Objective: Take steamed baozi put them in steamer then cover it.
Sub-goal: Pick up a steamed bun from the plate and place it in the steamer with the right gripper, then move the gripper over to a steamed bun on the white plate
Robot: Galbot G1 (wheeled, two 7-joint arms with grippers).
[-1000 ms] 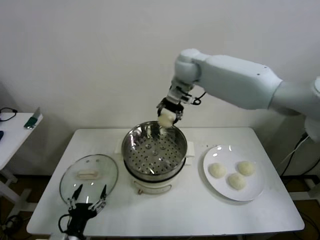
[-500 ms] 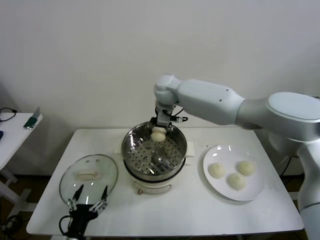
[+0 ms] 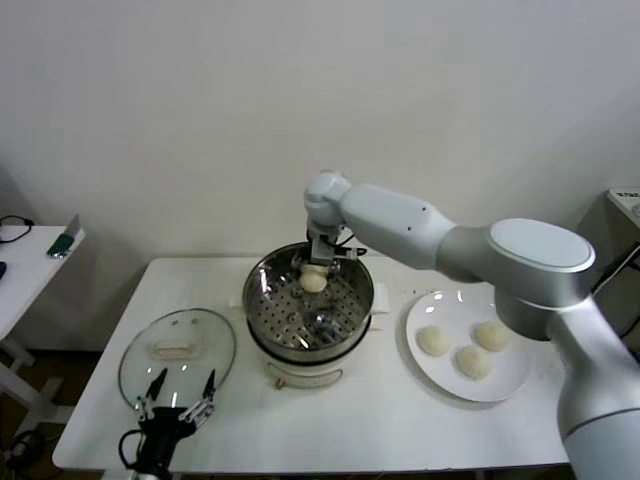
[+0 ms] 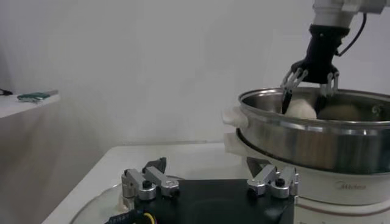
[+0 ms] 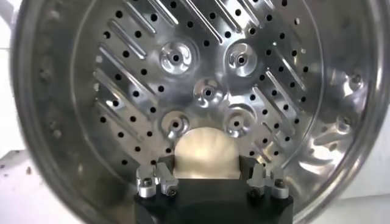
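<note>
Cream-white baozi (image 5: 205, 152) between parted right gripper (image 5: 207, 178) fingers, inside steamer (image 5: 317, 91)

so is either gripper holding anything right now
The right gripper straddles a baozi on the steamer tray; whether it grips cannot be told. The left gripper is open and empty.

A bare test room: a white table (image 3: 400, 420) against a blank white wall (image 3: 200, 120), kitchenware staged.
</note>
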